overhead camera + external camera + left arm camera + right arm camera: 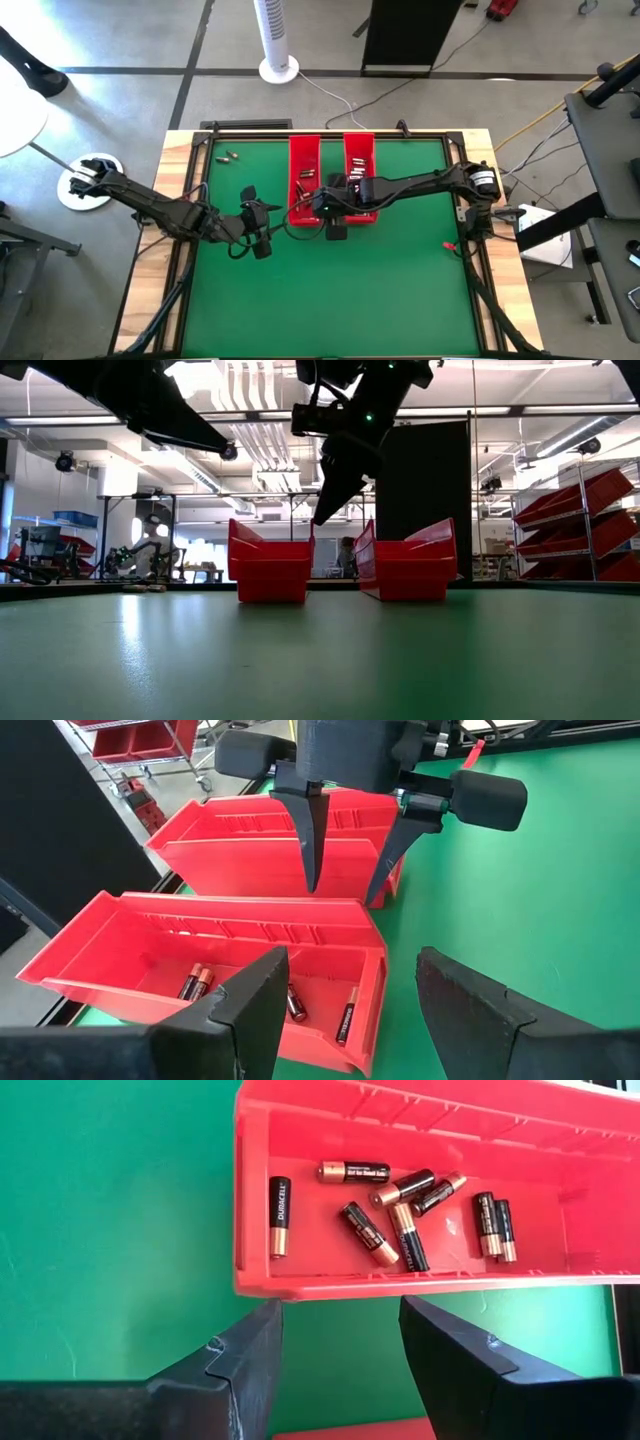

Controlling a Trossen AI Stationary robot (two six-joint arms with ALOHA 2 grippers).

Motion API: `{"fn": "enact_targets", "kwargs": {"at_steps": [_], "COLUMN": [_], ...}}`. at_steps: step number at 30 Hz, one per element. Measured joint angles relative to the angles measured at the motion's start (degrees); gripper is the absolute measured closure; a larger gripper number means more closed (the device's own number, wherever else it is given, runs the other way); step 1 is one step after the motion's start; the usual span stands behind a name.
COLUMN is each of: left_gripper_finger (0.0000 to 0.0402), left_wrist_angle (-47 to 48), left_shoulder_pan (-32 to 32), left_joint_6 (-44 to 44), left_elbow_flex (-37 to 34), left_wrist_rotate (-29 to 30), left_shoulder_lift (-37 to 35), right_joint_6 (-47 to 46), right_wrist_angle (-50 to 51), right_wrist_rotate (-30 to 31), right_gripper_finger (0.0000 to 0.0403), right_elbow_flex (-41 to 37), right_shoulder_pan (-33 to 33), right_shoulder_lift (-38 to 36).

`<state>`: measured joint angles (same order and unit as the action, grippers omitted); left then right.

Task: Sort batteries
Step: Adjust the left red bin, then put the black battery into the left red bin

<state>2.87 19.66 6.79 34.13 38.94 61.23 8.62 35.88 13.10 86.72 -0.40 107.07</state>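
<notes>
High view: left gripper (262, 222) hovers over the green table (400, 290), fingers apart and empty, left of the two red trays (304, 165). Right gripper (322, 207) hangs above the near end of the left tray, fingers spread and empty; batteries (385, 1210) lie in the tray just ahead of it
</notes>
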Motion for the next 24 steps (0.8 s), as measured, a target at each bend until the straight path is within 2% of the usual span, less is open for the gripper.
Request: {"fn": "enact_targets", "kwargs": {"at_steps": [10, 19, 24], "left_gripper_finger": [0.0203, 0.0203, 0.0203], "left_wrist_angle": [-0.01, 0.26, 4.05], "left_shoulder_pan": [0.0, 0.0, -0.66], "left_joint_6": [0.14, -0.15, 2.31], "left_elbow_flex": [0.0, 0.0, -0.06], "left_wrist_rotate": [0.0, 0.26, 10.85], "left_shoulder_lift": [0.0, 0.0, -0.27], "right_joint_6": [-0.02, -0.68, -4.4], "right_wrist_angle": [-0.56, 3.15, 5.46], "right_wrist_rotate": [-0.01, 0.05, 0.23], "right_gripper_finger": [0.0209, 0.0216, 0.0224], "right_elbow_flex": [0.0, 0.0, 0.0], "right_shoulder_pan": [0.02, 0.02, 1.19], "right_shoulder_lift": [0.0, -2.27, -4.03]}}
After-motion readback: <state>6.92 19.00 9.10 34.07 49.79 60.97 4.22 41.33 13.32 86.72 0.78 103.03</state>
